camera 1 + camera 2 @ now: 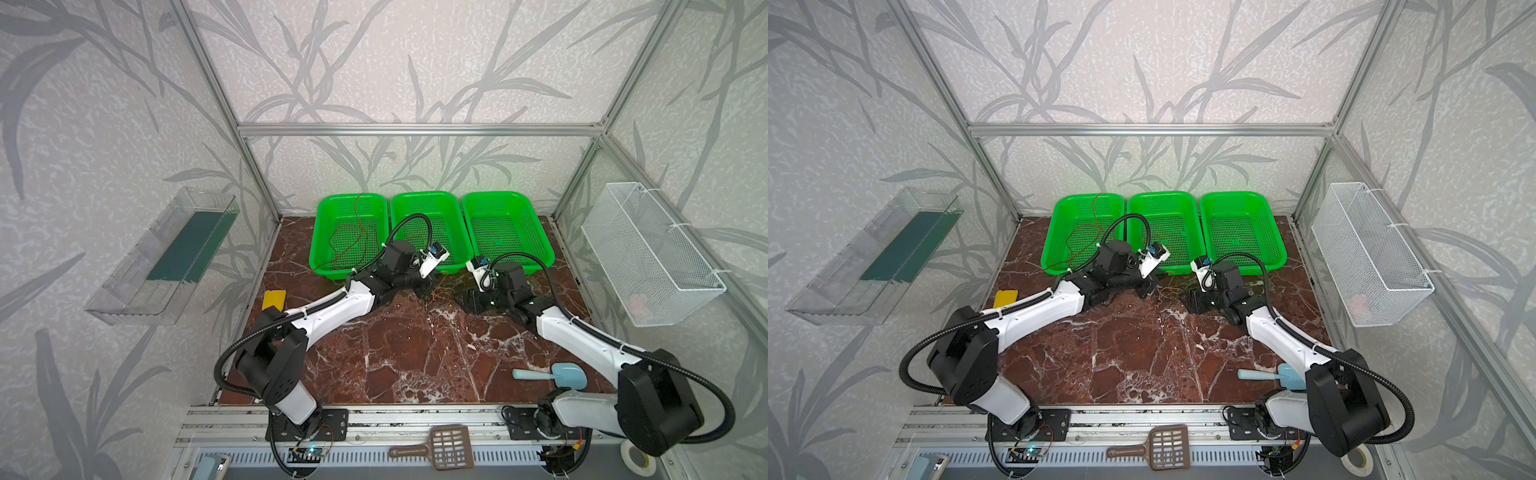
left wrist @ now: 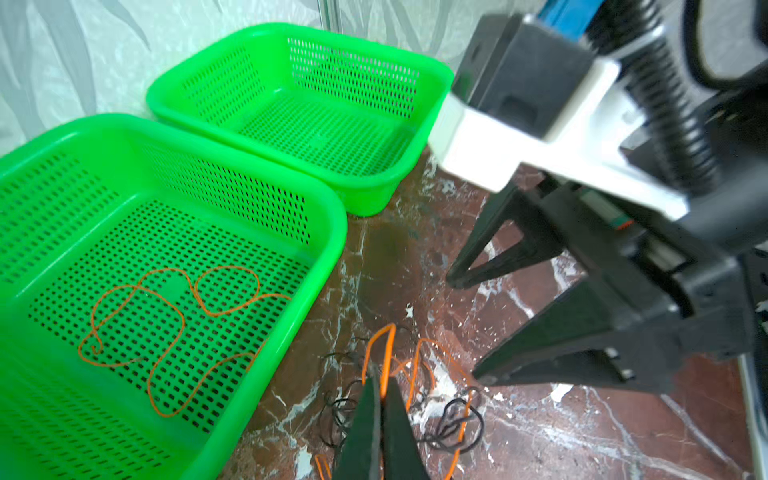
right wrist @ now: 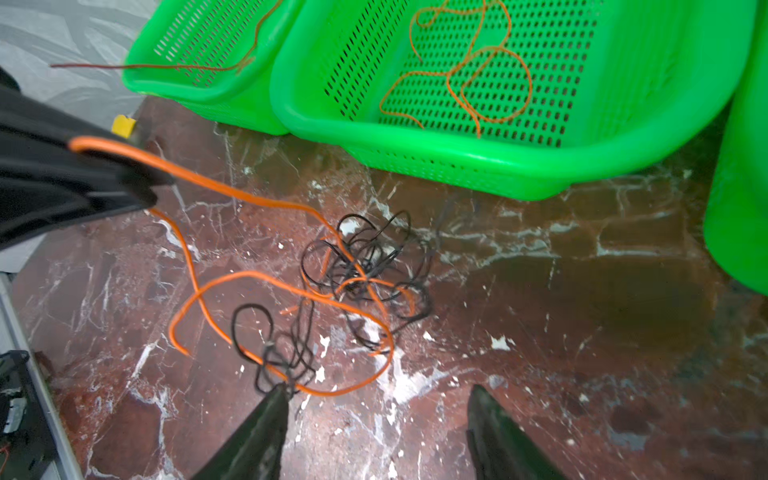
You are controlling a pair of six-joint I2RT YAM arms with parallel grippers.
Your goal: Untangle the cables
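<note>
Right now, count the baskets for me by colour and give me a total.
Green baskets: 3
White basket: 1
Total: 4

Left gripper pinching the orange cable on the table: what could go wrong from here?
1. The left gripper is shut on the orange cable, which runs through loops of the black cable; pulling may tighten the knot or drag the whole bunch along.
2. The right gripper is open and holds nothing, so nothing anchors the black cable.
3. An orange loop lies right at the right gripper's tip and could snag on it.
</note>
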